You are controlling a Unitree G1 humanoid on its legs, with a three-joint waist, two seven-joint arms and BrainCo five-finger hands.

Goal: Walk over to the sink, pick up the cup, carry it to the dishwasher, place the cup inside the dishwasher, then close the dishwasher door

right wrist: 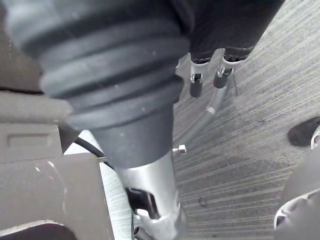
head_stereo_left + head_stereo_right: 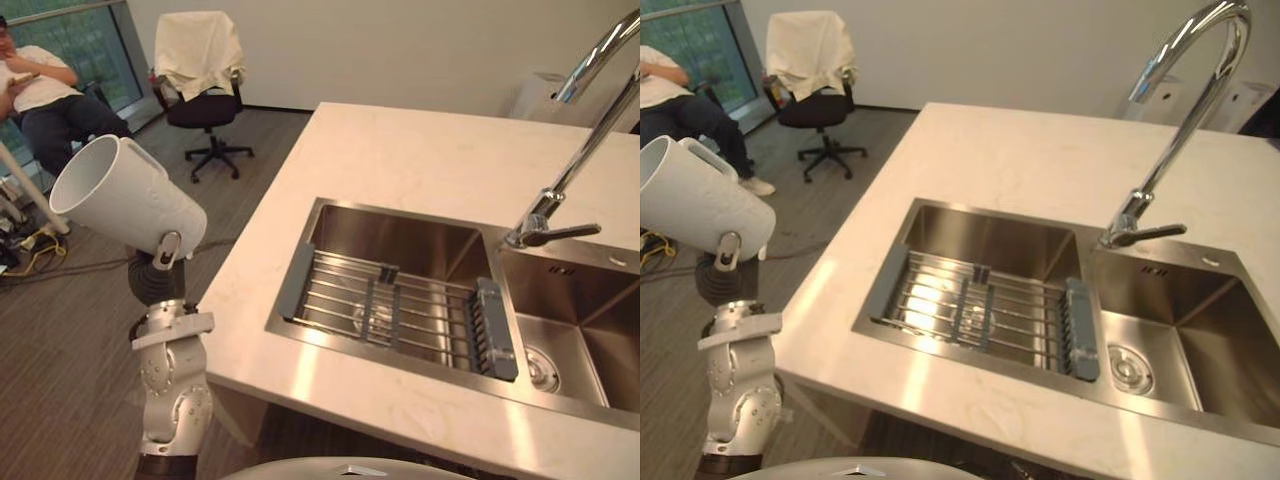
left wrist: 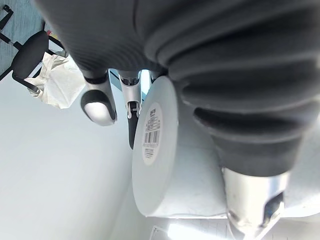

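The left hand [image 2: 162, 266] is clamped on the cup [image 2: 125, 195], fingers curled round its lower end near the base. It holds the cup out over the floor [image 2: 90, 360], to the left of the surface [image 2: 400, 150] and clear of its edge. My guess is the cup is kept raised and away from the stone so it won't knock anything on the way to the dishwasher. The grip low on the body leaves the rim free, which should help when setting it down inside. The cup is plain white, tall and straight-sided, with a handle [image 2: 710, 155] close to the rim. It leans over, with its open mouth pointing up and to the far left. A sticker [image 3: 152, 132] sits on its flat base. The right hand [image 1: 196, 84] hangs idle over the floor, fingers loose and apart, holding nothing. The sink [image 2: 380, 235] sits near the front of the surface with a wire rack [image 2: 400, 310] across its left basin and a tall tap [image 2: 575, 160] to the right. Far left, a person [image 2: 40, 95] sits by the window near an office chair [image 2: 205, 70] draped in cloth
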